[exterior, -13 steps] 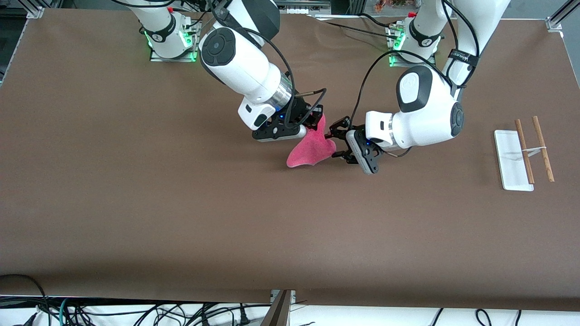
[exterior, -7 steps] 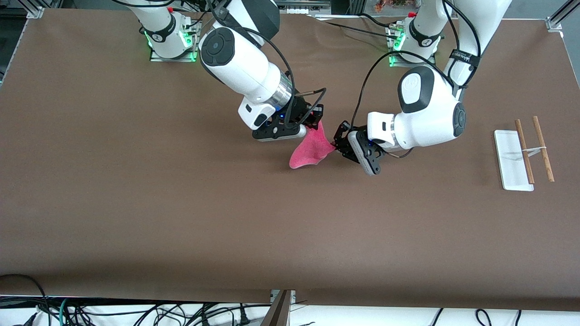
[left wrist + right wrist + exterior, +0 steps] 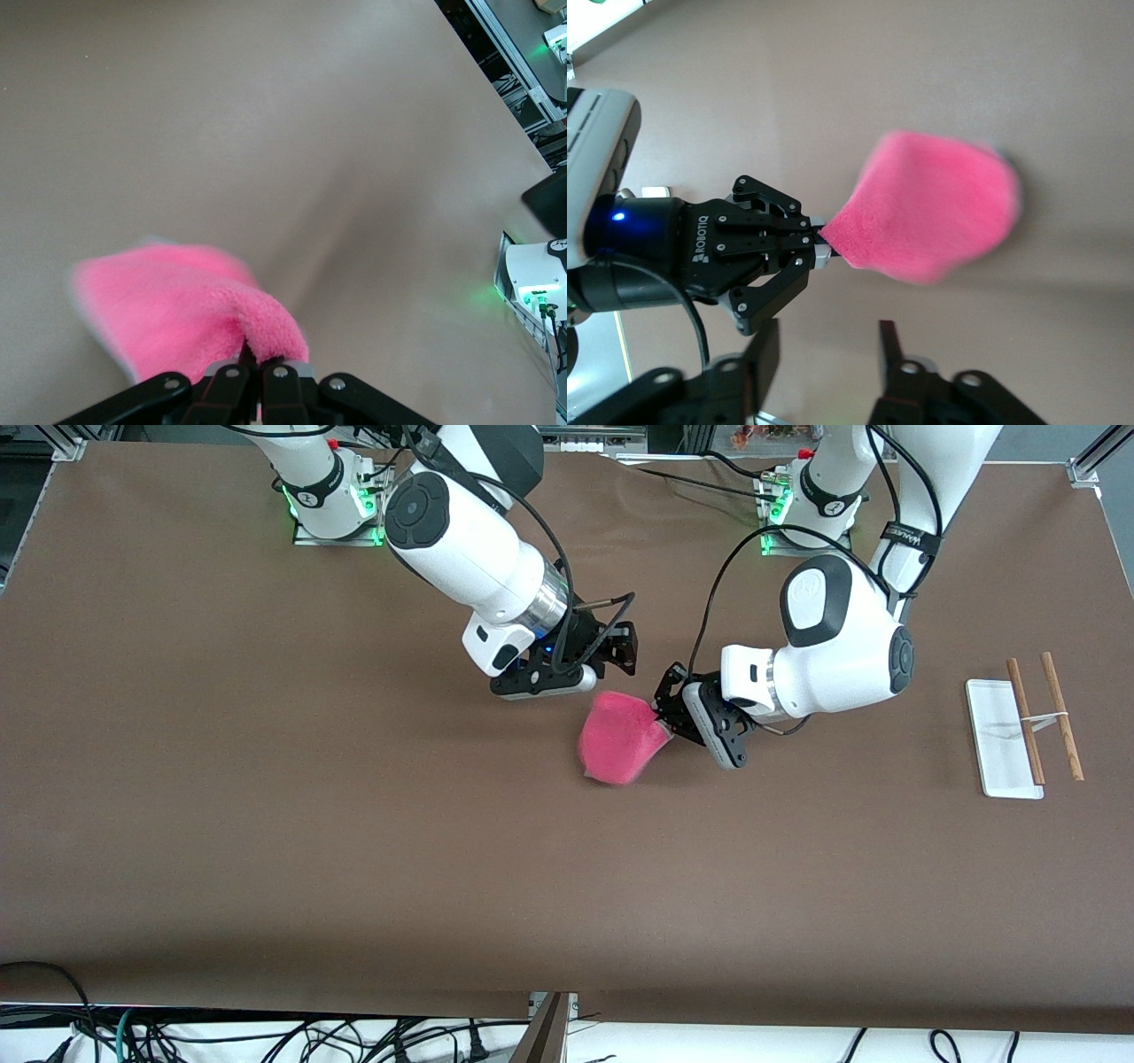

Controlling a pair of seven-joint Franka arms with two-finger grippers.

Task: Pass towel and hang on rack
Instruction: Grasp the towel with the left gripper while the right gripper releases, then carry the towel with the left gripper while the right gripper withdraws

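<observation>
Towel (image 3: 617,737) dropped from right tool (image 3: 829,367), now wide; left tool (image 3: 819,249) pinches its corner.

One pink towel (image 3: 618,737), one rack (image 3: 1019,724) with two wooden rods, and two robot arms share one desk (image 3: 266,824).

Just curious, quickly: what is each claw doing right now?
Left gripper: shut on the towel, over the table.
Right gripper: open, holding nothing, above the towel.
</observation>
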